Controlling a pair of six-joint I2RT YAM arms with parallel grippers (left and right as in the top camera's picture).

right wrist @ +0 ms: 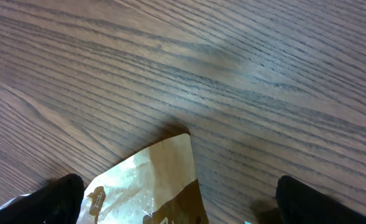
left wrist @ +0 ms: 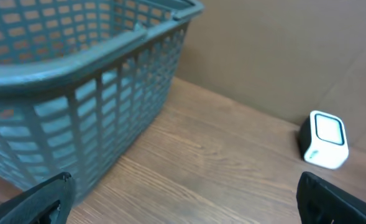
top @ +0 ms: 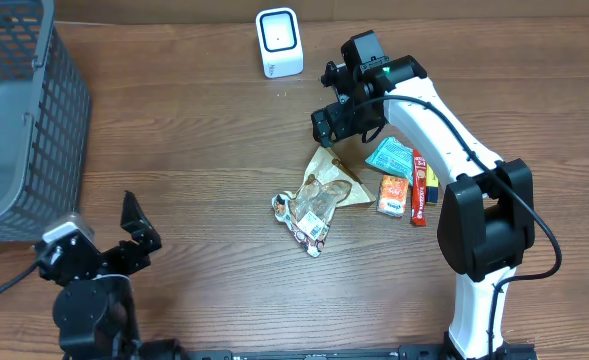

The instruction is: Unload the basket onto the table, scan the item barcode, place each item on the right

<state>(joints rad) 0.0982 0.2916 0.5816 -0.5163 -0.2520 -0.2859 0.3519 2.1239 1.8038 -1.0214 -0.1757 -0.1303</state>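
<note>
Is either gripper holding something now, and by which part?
Nothing is held. The left gripper and right gripper are open; the right hovers over the brown packet.

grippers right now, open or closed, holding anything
left gripper: open, holding nothing
right gripper: open, holding nothing, above the brown packet

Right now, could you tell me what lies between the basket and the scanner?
Nothing: only bare table between the basket and the scanner, as the overhead and left wrist views show.
</note>
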